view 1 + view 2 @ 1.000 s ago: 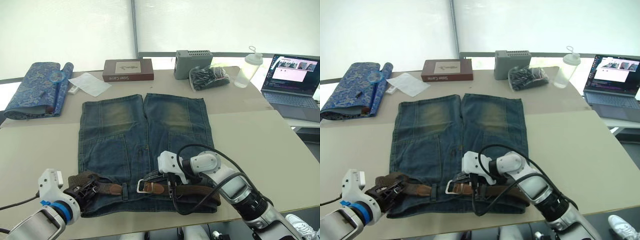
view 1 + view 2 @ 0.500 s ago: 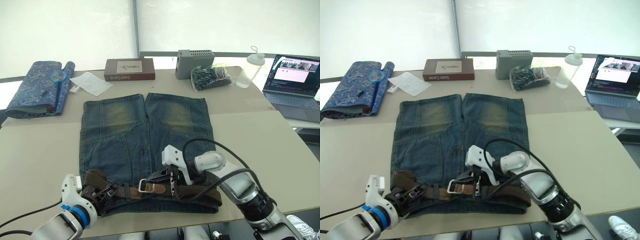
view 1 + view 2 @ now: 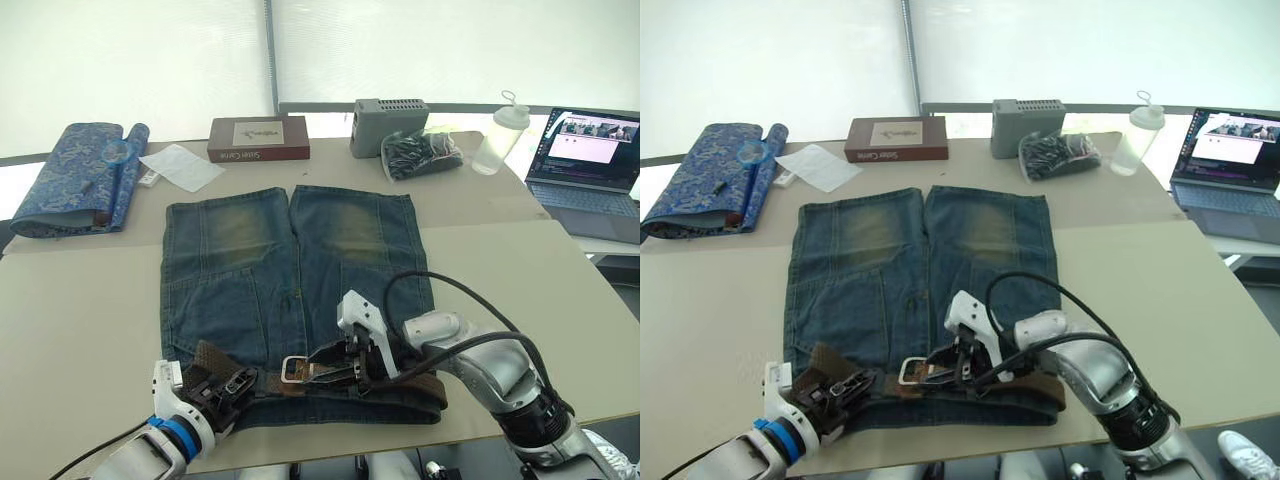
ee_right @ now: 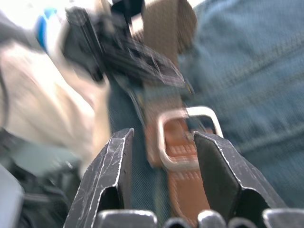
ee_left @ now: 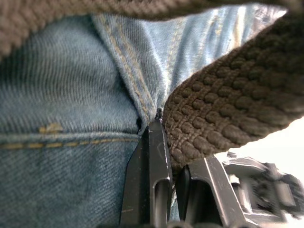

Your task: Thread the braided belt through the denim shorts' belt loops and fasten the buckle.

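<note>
With the left gripper (image 3: 228,388) pinched on the braided belt (image 3: 405,382) at the near left waistband of the denim shorts (image 3: 290,280), and the right gripper (image 4: 164,156) wide astride the buckle (image 3: 293,369), feed the strap's tip squarely into the frame.

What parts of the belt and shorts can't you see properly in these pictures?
- The buckle: blurred in the right wrist view, so its prong cannot be made out.
- The braided belt: the right gripper covers the stretch beside the buckle in the eye views.
- The belt loops: too small in the eye views to tell which ones the belt passes through.
- The denim shorts: the left gripper hides the waistband corner.
</note>
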You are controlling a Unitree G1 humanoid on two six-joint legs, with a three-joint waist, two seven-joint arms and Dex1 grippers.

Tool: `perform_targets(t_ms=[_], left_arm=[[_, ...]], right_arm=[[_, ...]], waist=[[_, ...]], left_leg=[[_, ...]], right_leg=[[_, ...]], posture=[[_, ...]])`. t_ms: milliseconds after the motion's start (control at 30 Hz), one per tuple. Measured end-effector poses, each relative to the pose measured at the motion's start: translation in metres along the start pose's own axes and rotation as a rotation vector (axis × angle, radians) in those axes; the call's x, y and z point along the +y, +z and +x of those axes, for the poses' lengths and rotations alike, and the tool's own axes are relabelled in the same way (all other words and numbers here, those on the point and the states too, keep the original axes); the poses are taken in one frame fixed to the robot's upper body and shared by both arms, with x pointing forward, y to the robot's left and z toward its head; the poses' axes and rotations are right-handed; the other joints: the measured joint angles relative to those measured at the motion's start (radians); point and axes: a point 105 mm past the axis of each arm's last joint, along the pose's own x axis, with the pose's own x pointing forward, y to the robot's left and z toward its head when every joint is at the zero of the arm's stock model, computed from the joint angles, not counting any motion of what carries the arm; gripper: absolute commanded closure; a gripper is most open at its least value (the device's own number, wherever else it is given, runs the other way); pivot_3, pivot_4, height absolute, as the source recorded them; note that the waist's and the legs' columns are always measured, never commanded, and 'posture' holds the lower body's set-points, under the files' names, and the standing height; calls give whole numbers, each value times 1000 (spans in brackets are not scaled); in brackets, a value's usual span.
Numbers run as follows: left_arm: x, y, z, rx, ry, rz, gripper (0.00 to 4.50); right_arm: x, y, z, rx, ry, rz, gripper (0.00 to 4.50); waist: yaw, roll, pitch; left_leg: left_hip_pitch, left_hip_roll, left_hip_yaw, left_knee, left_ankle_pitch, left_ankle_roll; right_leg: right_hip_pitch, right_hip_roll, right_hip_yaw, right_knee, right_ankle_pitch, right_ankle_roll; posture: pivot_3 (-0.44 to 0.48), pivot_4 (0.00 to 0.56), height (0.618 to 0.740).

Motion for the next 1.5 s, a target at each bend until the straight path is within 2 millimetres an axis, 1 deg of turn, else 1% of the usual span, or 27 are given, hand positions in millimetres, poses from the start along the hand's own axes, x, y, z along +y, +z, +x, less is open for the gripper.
perform_targets(t_ms=[33,133,200,300,467,533,633,733,800,867,933,1100,1267,1400,1500], left_arm=[[1,1,-1,10,-17,8,4500],[4,2,-5,47,-55,22,4500],[4,2,-5,68,-78,26,4500],[4,1,-5,85,-100,21,4500],[1,1,3,93,-131,2,4500],[-1,1,5,110,-150,6,4500],[-4,1,5,160,-208,18,4500],[-5,1,-1,288,-287,52,4500],[-7,0,-4,347,-332,52,4500],[-8,0,-8,414,-364,52,4500],[-8,1,-8,444,-378,47,4500],[-10,4,-3,451,-402,31,4500],[-15,5,10,383,-418,11,4500],[-18,5,17,314,-411,0,4500],[-18,3,18,306,-394,10,4500]], right_arm=[[-1,-2,2,5,-5,-20,2251],[4,8,4,-56,42,-90,2251],[8,13,1,-74,87,-145,2251],[14,14,-5,-85,153,-146,2251],[26,11,-23,-53,244,-17,2251],[27,9,-25,-29,246,17,2251],[25,4,-21,7,226,71,2251],[20,-1,-10,14,203,187,2251],[18,-5,-9,28,188,224,2251],[18,-8,-9,48,182,254,2251],[18,-10,-9,62,176,275,2251],[26,-6,-9,28,235,341,2251],[29,-2,-3,-7,282,417,2251],[28,3,-1,-42,287,462,2251],[24,6,3,-73,277,497,2251]], waist=[[0,0,0],[-2,2,0],[-2,2,0],[1,2,0],[13,6,0],[15,7,0],[22,9,-1],[25,9,-1],[24,9,-1],[22,8,-1],[20,8,-1],[16,8,-1],[17,8,-1],[18,8,-1],[17,8,-1]], left_leg=[[0,0,0,0,0,0],[1,0,0,0,0,0],[1,0,0,0,0,0],[2,0,-1,0,0,0],[2,0,-2,0,1,1],[3,1,-2,0,1,0],[3,0,-2,0,1,0],[0,0,-2,1,2,0],[-1,-2,-2,0,1,1],[-2,-2,-3,0,0,3],[-3,-3,-3,0,0,4],[-6,-3,-4,-2,0,3],[-5,-4,-4,-2,-3,-2],[-4,-5,-4,0,-3,-3],[-4,-6,-4,1,-3,-3]], right_leg=[[0,0,0,0,0,0],[0,1,0,1,2,4],[1,1,0,1,2,4],[1,-1,-1,0,2,5],[1,-8,0,0,2,4],[1,-9,-1,0,-1,0],[1,-8,-3,0,-3,3],[0,-3,-4,1,-1,-1],[-1,-4,-3,0,-1,0],[-3,-4,-3,-1,2,5],[-4,-6,-3,-1,2,6],[-6,-13,2,0,3,6],[-5,-18,3,-1,3,6],[-3,-19,3,-2,4,8],[-3,-18,2,-2,5,9]], posture=[[0,150,740],[0,150,740],[0,150,740],[0,150,740],[0,150,740],[0,150,740],[0,150,740],[0,150,740],[0,150,740],[0,150,740],[0,150,740],[0,150,740],[0,150,740],[0,150,740],[0,150,740]])
